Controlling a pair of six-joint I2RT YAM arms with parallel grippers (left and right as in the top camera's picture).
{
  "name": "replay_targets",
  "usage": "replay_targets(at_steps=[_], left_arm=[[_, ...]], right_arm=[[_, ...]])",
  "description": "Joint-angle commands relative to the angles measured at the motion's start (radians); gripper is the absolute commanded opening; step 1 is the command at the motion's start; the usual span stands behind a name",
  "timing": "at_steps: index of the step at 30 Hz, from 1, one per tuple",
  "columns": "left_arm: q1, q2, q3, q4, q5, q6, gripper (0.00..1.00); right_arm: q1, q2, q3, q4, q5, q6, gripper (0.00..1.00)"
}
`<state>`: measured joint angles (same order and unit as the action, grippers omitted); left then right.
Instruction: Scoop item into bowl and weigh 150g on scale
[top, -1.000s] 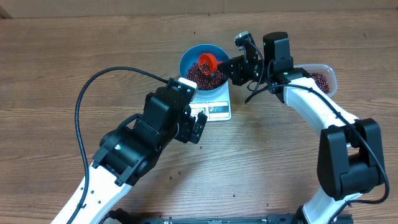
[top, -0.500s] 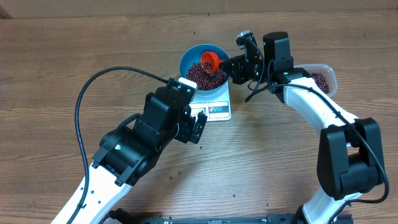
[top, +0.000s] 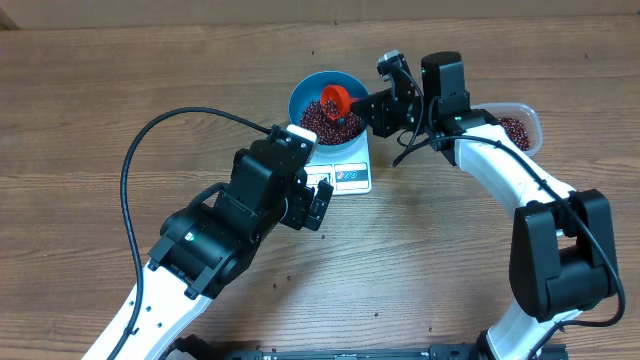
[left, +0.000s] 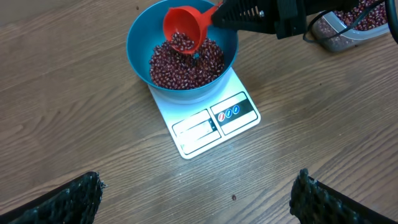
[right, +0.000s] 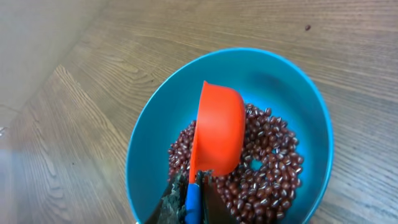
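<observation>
The left fingers (top: 318, 206) stand fully apart and hold nothing, above the surface (top: 100, 110) near the front of the scale (top: 347, 178). On the scale I see the bowl (top: 305, 88) with the beans (top: 318, 120) heaped inside, and a tilted red scoop (top: 335, 99) just over them. The right fingers (top: 368, 108) are pinched tight on its handle at the bowl's right rim, and a clear tub (top: 522, 128) lies further right.

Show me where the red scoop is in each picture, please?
Overhead: the red scoop is at the top middle, over the blue bowl.
Left wrist: the red scoop is at the top centre, tipped over the beans.
Right wrist: the red scoop is in the middle, seen from its back.
Shared landmark: the blue bowl, under the scoop in all three.
</observation>
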<state>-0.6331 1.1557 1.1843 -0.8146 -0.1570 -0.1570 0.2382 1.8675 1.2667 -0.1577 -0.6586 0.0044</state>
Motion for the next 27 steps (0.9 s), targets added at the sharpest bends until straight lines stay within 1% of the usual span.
replay_targets(at_steps=[1, 7, 9, 12, 27], left_arm=[[0.005, -0.017, 0.004, 0.003, -0.006, -0.007, 0.99], [0.005, -0.017, 0.004, 0.003, -0.006, -0.007, 1.00], [0.005, -0.017, 0.004, 0.003, -0.006, -0.007, 1.00], [0.005, -0.017, 0.004, 0.003, -0.006, -0.007, 1.00], [0.005, -0.017, 0.004, 0.003, -0.006, -0.007, 1.00]], right_arm=[[0.005, -0.020, 0.004, -0.012, -0.024, 0.023, 0.04], [0.006, -0.020, 0.004, -0.020, -0.025, 0.034, 0.04], [0.005, -0.020, 0.004, -0.015, -0.063, 0.037, 0.04], [0.002, -0.020, 0.004, -0.006, -0.069, 0.078, 0.04], [0.002, -0.020, 0.004, -0.008, -0.062, 0.071, 0.04]])
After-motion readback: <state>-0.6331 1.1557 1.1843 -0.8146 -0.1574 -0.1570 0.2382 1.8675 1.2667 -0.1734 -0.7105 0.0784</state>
